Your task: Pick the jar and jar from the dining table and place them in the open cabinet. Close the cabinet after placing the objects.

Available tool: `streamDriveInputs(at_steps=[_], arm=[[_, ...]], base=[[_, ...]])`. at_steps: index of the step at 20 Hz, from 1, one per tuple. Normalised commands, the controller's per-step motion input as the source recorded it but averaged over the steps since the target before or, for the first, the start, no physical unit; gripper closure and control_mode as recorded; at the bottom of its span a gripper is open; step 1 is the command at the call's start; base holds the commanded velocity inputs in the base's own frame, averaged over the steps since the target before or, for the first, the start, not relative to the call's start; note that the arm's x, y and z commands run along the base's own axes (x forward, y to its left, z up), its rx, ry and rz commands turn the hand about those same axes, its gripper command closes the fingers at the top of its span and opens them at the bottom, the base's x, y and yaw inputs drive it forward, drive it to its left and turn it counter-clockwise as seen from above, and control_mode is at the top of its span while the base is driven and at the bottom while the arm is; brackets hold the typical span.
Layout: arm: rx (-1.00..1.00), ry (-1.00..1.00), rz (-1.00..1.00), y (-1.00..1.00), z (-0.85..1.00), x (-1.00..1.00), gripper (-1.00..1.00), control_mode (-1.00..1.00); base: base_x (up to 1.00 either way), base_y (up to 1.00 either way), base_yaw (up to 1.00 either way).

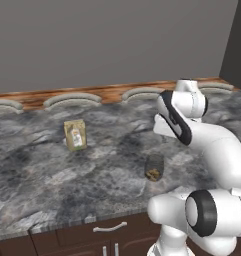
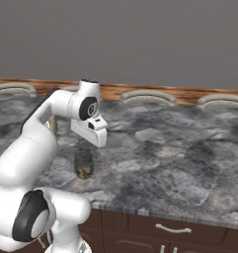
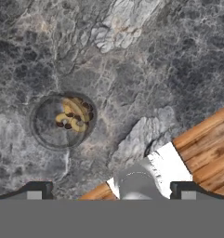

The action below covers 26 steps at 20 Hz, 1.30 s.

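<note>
Hovering over the dining table [image 3: 178,56], gripper [image 3: 111,188] spread wide and holding nothing, small glass jar [image 3: 63,121] sitting at its 10 o'clock, clear of both fingertips [image 3: 39,189].

The arm [image 2: 36,143] hides most of the carton [image 2: 52,123] in the right base view; its label print [image 1: 77,136] is too small to read.

The jar [image 1: 154,167] stands on the surface [image 1: 42,170], near its front edge, above the drawers [image 1: 110,231]. The carton [image 1: 75,134] stands well to its left and farther back (seen from behind my arm). My hand [image 3: 111,190] hangs above the surface, the jar below and off to one side of it.
</note>
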Motion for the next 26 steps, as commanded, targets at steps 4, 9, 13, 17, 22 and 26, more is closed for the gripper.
streamDriveInputs(at_steps=[4, 9, 13, 17, 22, 26], arm=[[0.0, -0.09, -0.13, 0.0, -0.17, 0.13, -1.0, -1.0], [0.0, -0.01, -0.01, -0.01, -0.1, 0.07, -1.0, -1.0], [-0.01, -0.1, 0.0, 0.01, -0.12, 0.01, -1.0, -1.0], [-0.02, -0.1, 0.02, 0.0, -0.11, 0.05, -1.0, -1.0], [-0.08, -0.15, 0.07, 0.01, -0.13, 0.02, -1.0, -1.0], [-0.07, -0.04, 0.12, 0.04, -0.09, 0.0, -1.0, -1.0]], base=[[0.0, 0.0, 0.0], [0.0, 0.0, 0.0], [0.0, 0.0, 0.0], [0.0, 0.0, 0.0], [0.0, 0.0, 0.0], [0.0, 0.0, 0.0]])
